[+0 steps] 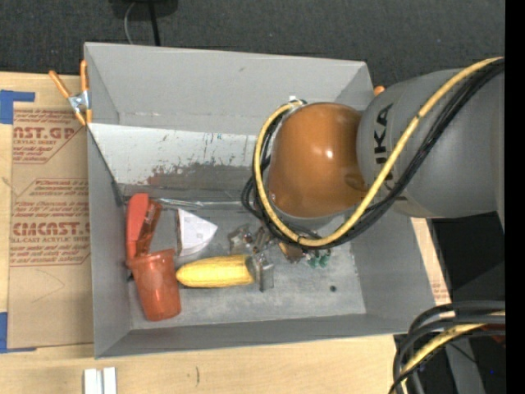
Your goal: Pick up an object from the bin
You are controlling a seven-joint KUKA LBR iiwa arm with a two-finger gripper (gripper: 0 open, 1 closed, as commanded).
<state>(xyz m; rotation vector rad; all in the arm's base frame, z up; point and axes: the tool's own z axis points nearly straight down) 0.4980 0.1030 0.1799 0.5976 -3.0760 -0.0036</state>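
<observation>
My gripper [254,257] is low in the bin, right of centre, its metal fingers showing below the orange wrist cover. Its fingertips stand at the right end of a yellow corn cob that lies flat along the bin floor. One finger [264,271] touches or nearly touches the corn cob's tip; the fingers look spread apart. Just left of the gripper lies a clear plastic bag with a white card inside [193,228].
An orange-red plastic cup [156,284] lies at the lower left, beside the corn cob's left end. Above it a red flat tool [138,222] rests along the left wall. A small green part [318,258] sits under the arm's right side.
</observation>
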